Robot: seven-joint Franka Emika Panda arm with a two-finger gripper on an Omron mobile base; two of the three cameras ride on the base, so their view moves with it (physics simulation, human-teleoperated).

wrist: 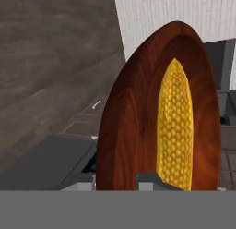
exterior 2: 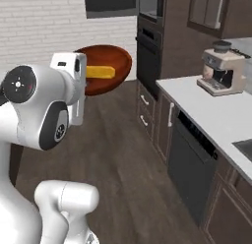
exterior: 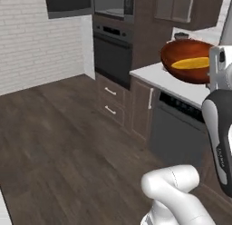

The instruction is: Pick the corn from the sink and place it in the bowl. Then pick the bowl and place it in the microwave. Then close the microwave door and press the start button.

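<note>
**Bowl with corn held aloft at the gripper, clear of the counter**

Nearest the hand camera, the rim of the bowl [wrist: 133,126] stood between the two dark fingertips [wrist: 150,181] of the gripper [wrist: 117,183], which was clamped narrowly on that rim. The bowl, reddish-brown and glossy with a wood-like grain, appeared edge-on and rolled in this view, its hollow facing right. The corn [wrist: 175,131] lay inside the hollow, resting lengthwise against the inner surface, its pointed end away from the fingers.

From the left base camera, the bowl [exterior: 186,61] was carried in the air at the white hand, its hollow up and slightly tilted, with the corn [exterior: 191,63] lying across the inside. It hung in front of the white counter [exterior: 172,85], not touching it. From the right base camera, the bowl [exterior 2: 106,66] projected from the hand over the wooden floor [exterior 2: 118,154], the corn [exterior 2: 100,72] lying close to the gripping side.

Farther out, the black oven [exterior: 112,51] sat in the dark cabinet column, and above it the lower part of the microwave [exterior: 113,4] showed a grey cavity. A beige coffee machine [exterior 2: 221,71] stood on the counter [exterior 2: 206,107], well apart from the bowl. One corner of the sink [exterior 2: 244,148] was visible at the right edge of the right base view.
</note>
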